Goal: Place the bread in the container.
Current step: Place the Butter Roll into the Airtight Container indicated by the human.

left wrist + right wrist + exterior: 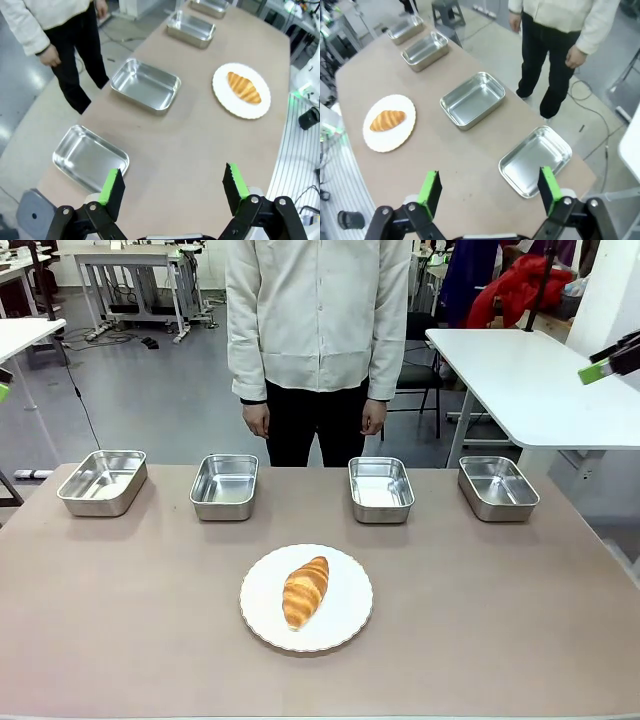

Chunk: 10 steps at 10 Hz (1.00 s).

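Centrally, bread (pixel 306 591) on plate (pixel 347 602), wrist views — left tool (pixel 171 172), right tool (pixel 488 174) agape

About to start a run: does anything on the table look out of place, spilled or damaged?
Nothing stands out. The bread lies whole on the white plate, and the four steel pans stand upright and empty in a row.

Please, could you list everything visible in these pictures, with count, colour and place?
brownish table: one, brownish, under everything
round white plate: one, white, table's near middle
golden-brown croissant-shaped bread: one, golden-brown, on the plate
shiny rectangular stainless-steel pans: four, silver, empty, row along the far side
person: one, white jacket, black trousers, beyond the table
left gripper: one, black with green pads, open, raised near the left end
right gripper: one, black with green pads, open, raised near the right end
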### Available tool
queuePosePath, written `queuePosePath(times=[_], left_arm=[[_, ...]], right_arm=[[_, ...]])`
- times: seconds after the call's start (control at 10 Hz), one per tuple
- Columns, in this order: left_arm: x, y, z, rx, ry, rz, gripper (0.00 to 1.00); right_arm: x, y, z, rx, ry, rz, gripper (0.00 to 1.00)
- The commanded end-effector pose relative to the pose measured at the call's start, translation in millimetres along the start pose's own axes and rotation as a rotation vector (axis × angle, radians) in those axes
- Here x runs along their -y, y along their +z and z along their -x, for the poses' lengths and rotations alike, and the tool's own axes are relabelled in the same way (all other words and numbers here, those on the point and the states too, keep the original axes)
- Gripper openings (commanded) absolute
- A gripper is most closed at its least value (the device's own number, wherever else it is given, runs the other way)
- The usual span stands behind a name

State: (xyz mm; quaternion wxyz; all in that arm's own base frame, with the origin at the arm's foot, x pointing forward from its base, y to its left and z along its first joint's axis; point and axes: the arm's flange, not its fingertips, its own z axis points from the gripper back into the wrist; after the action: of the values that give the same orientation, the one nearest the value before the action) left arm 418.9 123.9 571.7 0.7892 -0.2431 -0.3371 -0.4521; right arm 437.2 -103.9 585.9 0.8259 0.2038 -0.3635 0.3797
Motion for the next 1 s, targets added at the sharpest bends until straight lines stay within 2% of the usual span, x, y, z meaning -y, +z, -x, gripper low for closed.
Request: queuePosePath(times=[0.0, 0.3, 0.5, 0.6, 0.9], left_arm=[[-5.9, 6.9, -0.1, 0.067, -0.020, 0.014, 1.00], [-9.1, 3.2, -2.4, 0.100, 0.032, 0.052, 1.00], [-10.2, -0.4, -5.1, 0.063, 0.077, 0.045, 1.00], [-5.8, 0.7, 0.9, 0.083, 0.031, 0.038, 1.00], [-5.8, 0.7, 0.9, 0.083, 0.031, 0.038, 1.00]], right_arm=[[12.3, 0.5, 4.6, 0.051, 0.025, -0.063, 1.00], [15.9, 6.4, 7.1, 0.067, 0.017, -0.061, 1.00], [16.1, 5.0, 7.1, 0.056, 0.007, -0.089, 1.00], [11.6, 5.2, 11.0, 0.048, -0.013, -0.056, 1.00], [11.6, 5.2, 11.0, 0.048, -0.013, -0.056, 1.00]])
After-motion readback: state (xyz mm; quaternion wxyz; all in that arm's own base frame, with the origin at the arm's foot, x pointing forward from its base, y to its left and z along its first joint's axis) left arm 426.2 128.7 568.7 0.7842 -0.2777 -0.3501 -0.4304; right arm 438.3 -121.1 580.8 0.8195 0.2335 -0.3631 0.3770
